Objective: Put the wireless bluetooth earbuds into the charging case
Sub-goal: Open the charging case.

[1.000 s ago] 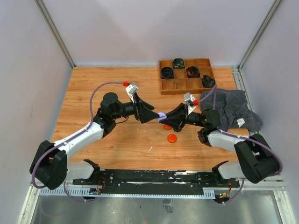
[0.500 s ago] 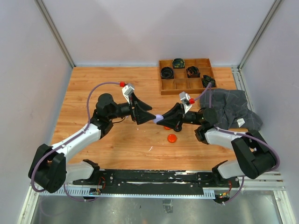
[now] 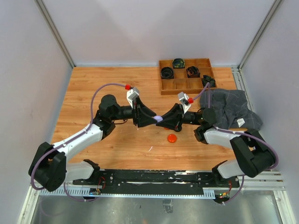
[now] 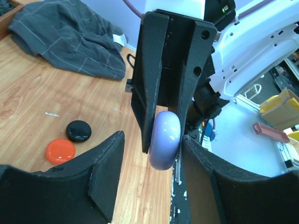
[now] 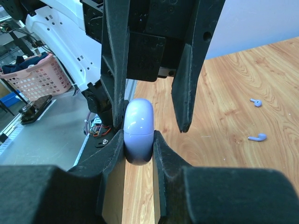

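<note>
A pale lilac charging case, closed, is held above the table with my right gripper shut on its lower half. The same case shows mid-table in the top view, where both grippers meet tip to tip. My left gripper straddles the case from the opposite side. Its right finger lies against the case and its left finger stands off with a gap, so it is open. Two pale lilac earbuds lie loose on the wood.
An orange round case lies just in front of the grippers, with a black round case beside it. A wooden compartment tray holding dark coiled items stands at the back right. A grey cloth is heaped at the right.
My left gripper has slid in around the lilac case and its jaws have narrowed. The right gripper has kept its hold and shifted slightly left.
</note>
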Robot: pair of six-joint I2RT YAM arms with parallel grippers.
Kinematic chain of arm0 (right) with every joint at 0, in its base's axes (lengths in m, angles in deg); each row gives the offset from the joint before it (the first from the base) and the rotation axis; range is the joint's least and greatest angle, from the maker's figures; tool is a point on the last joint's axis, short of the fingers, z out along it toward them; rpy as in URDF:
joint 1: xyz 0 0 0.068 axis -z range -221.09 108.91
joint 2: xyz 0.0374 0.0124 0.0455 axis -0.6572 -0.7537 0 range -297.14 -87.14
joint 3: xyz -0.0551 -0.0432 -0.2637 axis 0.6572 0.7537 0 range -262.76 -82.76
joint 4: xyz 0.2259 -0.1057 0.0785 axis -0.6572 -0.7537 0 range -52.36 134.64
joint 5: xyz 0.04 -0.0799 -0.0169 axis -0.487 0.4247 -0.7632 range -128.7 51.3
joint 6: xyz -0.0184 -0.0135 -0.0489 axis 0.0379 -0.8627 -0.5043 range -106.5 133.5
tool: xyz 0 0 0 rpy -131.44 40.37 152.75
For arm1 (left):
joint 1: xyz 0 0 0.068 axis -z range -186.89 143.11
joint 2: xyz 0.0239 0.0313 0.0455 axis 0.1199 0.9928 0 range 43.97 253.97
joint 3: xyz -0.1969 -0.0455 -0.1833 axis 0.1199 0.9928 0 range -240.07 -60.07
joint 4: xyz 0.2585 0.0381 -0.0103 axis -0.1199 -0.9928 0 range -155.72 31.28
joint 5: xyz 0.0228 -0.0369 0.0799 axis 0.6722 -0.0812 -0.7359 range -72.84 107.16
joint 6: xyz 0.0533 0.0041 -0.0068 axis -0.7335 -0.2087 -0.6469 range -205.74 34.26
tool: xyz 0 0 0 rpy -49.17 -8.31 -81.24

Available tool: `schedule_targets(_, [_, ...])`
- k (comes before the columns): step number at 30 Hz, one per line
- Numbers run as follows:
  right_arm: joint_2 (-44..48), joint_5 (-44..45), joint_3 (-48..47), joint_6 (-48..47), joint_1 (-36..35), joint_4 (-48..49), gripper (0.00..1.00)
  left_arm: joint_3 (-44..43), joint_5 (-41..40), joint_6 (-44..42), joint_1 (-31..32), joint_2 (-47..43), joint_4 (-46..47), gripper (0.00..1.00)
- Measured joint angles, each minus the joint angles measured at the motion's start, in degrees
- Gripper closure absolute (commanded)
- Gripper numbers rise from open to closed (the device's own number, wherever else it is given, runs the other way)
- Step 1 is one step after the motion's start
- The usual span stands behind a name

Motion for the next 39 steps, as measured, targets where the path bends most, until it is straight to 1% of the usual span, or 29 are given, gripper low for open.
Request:
schedule_targets(3, [0.0, 0.0, -0.1, 0.2, -0.5, 0.1, 0.96, 0.0, 0.6, -0.3, 0.8, 0.2, 0.0, 0.52])
schedule_targets(5, [0.0, 0.0, -0.1, 0.3, -0.8, 0.1, 0.94, 0.0, 0.9, -0.5, 1.1, 0.2, 0.0, 0.6])
schedule_targets(7, [-0.1, 0.1, -0.1, 0.3, -0.9, 0.1, 0.92, 0.0, 1.5, -0.6, 1.2, 0.2, 0.4, 0.71])
schedule_targets(11, [-0.5, 0.0, -0.1, 0.5, -0.9, -0.1, 0.82, 0.0, 2.4, -1.4, 1.3, 0.2, 0.8, 0.91])
schedule_targets(14, [-0.5, 0.0, -0.1, 0.5, -0.9, -0.1, 0.73, 0.0, 2.9, -2.2, 1.3, 0.0, 0.9, 0.99])
schedule_targets(18, [-0.5, 0.0, -0.1, 0.4, -0.9, -0.1, 0.59, 0.0, 2.9, -3.4, 1.4, -0.5, 0.6, 1.0])
schedule_targets(20, [-0.5, 0.0, -0.1, 0.2, -0.9, -0.2, 0.54, 0.0, 2.9, -4.3, 1.6, -1.0, 0.4, 1.0])
schedule_targets(22, [-0.5, -0.1, -0.1, 0.1, -0.9, -0.2, 0.53, 0.0, 2.9, -5.1, 1.6, -1.6, 0.2, 1.0])
schedule_targets(23, [-0.5, -0.1, -0.1, 0.1, -0.9, -0.3, 0.53, 0.0, 2.9, -5.5, 1.6, -1.9, -0.1, 1.0])
schedule_targets(26, [-0.5, -0.1, -0.1, -0.1, -0.9, -0.3, 0.59, 0.0, 2.9, -6.8, 1.7, -2.6, -1.2, 1.0])
schedule_targets(31, [-0.5, -0.2, -0.1, -0.3, -0.9, -0.5, 0.73, 0.0, 2.1, -9.0, 1.9, -3.0, -3.6, 1.0])
schedule_targets(36, [-0.5, -0.5, -0.1, -0.9, -0.9, -1.0, 0.82, 0.0, 1.2, -10.4, 1.9, -3.3, -5.6, 1.0])
schedule_targets(37, [-0.5, -0.5, -0.1, -1.0, -0.9, -1.1, 0.83, 0.0, 1.0, -10.7, 1.9, -3.5, -6.0, 1.0])
schedule_targets(39, [-0.5, -0.7, -0.1, -1.1, -0.9, -1.4, 0.74, -0.1, 0.4, -11.2, 2.0, -4.0, -7.1, 1.0])
